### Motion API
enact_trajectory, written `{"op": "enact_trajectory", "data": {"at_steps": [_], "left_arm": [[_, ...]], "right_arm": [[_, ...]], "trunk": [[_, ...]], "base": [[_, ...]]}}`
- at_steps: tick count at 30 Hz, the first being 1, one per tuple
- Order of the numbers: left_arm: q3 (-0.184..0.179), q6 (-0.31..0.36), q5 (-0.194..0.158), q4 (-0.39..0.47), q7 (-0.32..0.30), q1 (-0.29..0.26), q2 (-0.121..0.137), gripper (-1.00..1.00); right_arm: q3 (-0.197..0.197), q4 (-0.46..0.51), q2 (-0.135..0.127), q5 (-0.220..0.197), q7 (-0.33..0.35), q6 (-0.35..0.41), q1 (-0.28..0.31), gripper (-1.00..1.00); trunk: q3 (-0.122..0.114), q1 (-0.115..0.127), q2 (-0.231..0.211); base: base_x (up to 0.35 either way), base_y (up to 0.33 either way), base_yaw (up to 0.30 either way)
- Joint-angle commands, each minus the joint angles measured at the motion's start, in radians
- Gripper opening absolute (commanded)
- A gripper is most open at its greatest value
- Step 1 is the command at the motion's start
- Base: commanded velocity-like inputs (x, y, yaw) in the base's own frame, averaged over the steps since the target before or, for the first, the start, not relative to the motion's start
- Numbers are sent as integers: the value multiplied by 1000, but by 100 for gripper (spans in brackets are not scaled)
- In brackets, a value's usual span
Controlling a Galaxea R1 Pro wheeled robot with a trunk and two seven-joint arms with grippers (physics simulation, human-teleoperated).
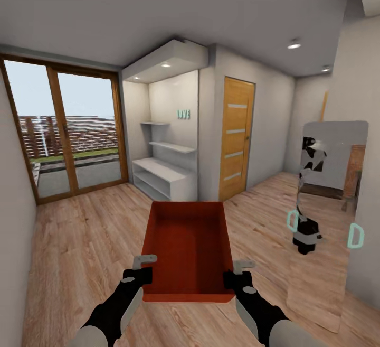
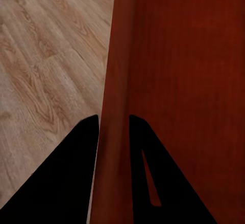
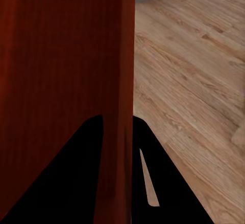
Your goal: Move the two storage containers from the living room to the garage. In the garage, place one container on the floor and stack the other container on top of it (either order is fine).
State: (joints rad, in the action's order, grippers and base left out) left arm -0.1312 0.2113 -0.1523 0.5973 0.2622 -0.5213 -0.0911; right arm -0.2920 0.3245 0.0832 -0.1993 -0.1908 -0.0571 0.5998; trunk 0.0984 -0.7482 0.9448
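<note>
Light wood-plank flooring (image 1: 79, 241) runs toward a glazed patio door (image 1: 68, 130), a white shelving niche (image 1: 166, 165) and a tan door with glass slats (image 1: 236, 136); a tall mirror (image 1: 330, 215) leans at the right. Held above this floor, a red-orange storage container (image 1: 188, 249) sits between both arms. The left gripper (image 2: 113, 132) is clamped on its left wall, the right gripper (image 3: 117, 132) on its right wall

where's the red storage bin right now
In the head view the storage container is centre-low, held above the wood floor between the left gripper and right gripper.
</note>
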Motion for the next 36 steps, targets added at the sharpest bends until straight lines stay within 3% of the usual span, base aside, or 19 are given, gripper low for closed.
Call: {"op": "enact_trajectory", "data": {"at_steps": [1, 21, 36], "left_arm": [[68, 8, 0, 1, 34, 0, 65, -100], [68, 8, 0, 1, 34, 0, 65, -100], [68, 8, 0, 1, 34, 0, 65, -100]], "right_arm": [[7, 14, 0, -3, -3, -2, 1, -100], [7, 14, 1, -3, -5, -1, 1, -100], [7, 14, 1, -3, -6, -1, 1, -100]], "trunk": [[2, -1, 1], [2, -1, 1], [2, -1, 1]], "base": [[326, 0, 14], [326, 0, -4], [326, 0, -268]]}}
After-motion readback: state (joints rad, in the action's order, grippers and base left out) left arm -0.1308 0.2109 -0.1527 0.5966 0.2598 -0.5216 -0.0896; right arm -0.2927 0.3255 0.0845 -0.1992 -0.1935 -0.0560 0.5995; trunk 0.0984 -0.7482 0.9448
